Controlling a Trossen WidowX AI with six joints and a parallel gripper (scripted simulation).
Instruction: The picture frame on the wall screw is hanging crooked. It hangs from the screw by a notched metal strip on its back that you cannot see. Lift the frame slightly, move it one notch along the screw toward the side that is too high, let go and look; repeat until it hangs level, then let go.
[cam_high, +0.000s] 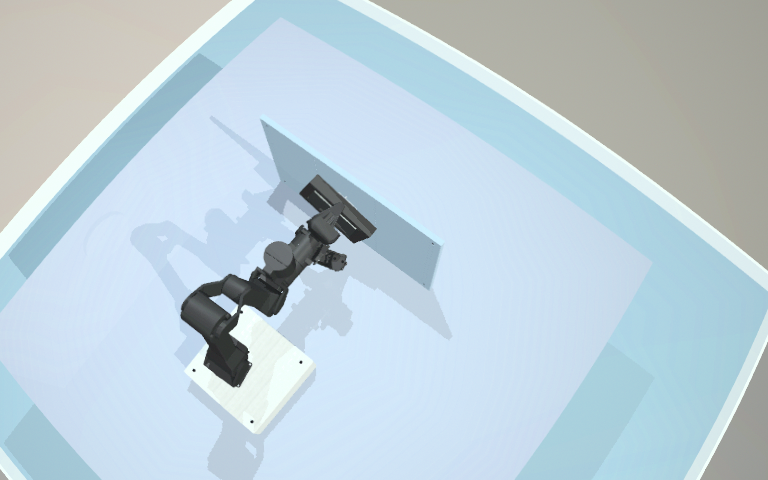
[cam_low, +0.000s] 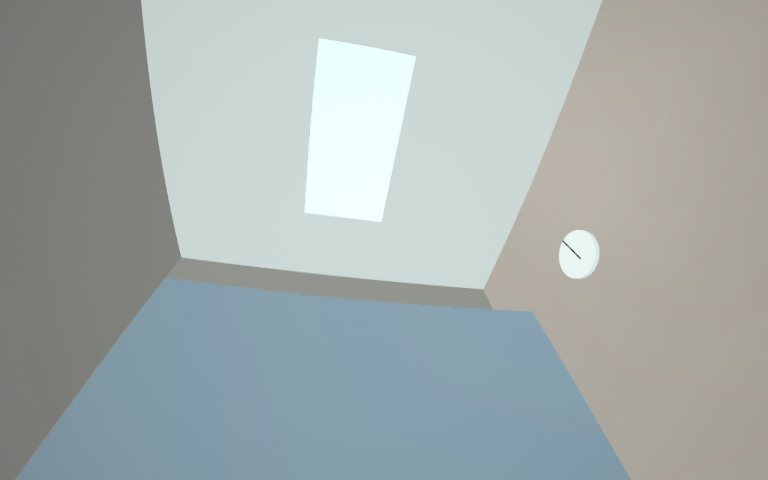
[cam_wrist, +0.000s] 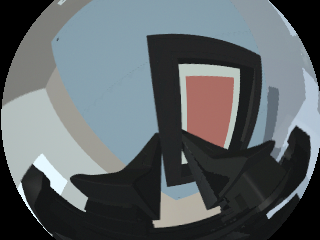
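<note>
Claw (cam_high: 336, 210) (cam_wrist: 172, 136) clamped on one bar of the dark picture frame (cam_high: 362, 225) (cam_wrist: 159, 85), a finger on either side. One frame, one panel (cam_high: 407, 240) (cam_wrist: 110, 60): the frame is in front of the panel's face, between its two ends, with bare panel reaching past it both ways. One arm (cam_high: 294, 260) stands on one pale base (cam_high: 271, 396), well inside the floor's edges.
</note>
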